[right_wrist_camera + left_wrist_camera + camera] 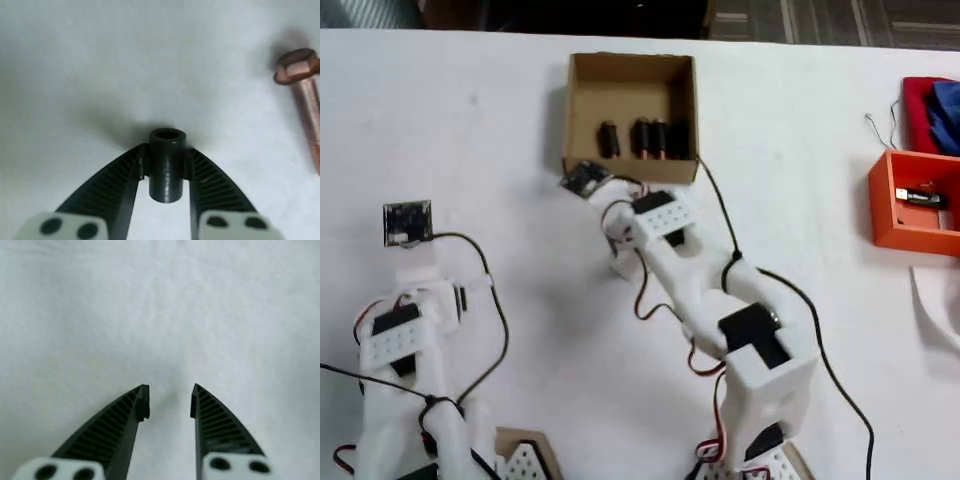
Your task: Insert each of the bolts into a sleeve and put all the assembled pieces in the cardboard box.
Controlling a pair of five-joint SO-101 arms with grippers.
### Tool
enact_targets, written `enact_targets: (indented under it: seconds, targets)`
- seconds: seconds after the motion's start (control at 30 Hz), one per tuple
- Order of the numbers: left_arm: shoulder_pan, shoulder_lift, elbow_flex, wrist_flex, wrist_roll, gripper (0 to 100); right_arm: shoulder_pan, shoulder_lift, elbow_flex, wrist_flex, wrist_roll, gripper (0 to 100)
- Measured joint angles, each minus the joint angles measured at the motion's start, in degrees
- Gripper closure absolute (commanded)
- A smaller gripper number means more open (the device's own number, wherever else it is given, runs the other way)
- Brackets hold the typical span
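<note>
Right gripper (167,161) is clamping a black sleeve (166,167), one jaw pressing on each side of its wall. Left gripper (169,402) is hanging with its jaws apart and nothing between them, over bare white table (150,300).

**Risks, as judged.** The jaws are gripping the sleeve only by their narrow tips on a smooth round wall. A sideways push from a bolt entering off-axis is likely to twist the sleeve or squeeze it out of the grip. The bolt (305,100) is lying on its side near the sleeve but apart from it, so a nudge during pickup is liable to set it rolling. The right arm is working just beside the cardboard box (582,110), so a wide swing could shove it.

**The sleeve.** It is a short, matte black cylinder with a thick wall, its open round bore facing the wrist camera. Whether it is standing on the table or lifted clear cannot be told. The bolt is copper-coloured, with a flanged hex head and a shank running out of view. Several dark assembled pieces (650,138) are already lying in the box.
</note>
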State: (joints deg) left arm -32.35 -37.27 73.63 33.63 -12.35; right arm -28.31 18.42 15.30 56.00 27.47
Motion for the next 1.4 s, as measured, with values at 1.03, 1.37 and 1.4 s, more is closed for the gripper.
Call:
enact_targets:
  seconds: [1.03,1.37,1.4]
  targets:
    - [0.0,0.0,0.0,0.0,-0.09,84,-2.02,-8.26,-1.23,4.57,-4.57,97.8]
    - [0.0,0.0,0.0,0.0,-0.09,84,-9.85,0.09,-1.23,0.18,-8.88,96.8]
    - [0.0,0.0,0.0,0.0,-0.09,84,-9.76,0.7,-1.67,0.26,-8.88,95.0]
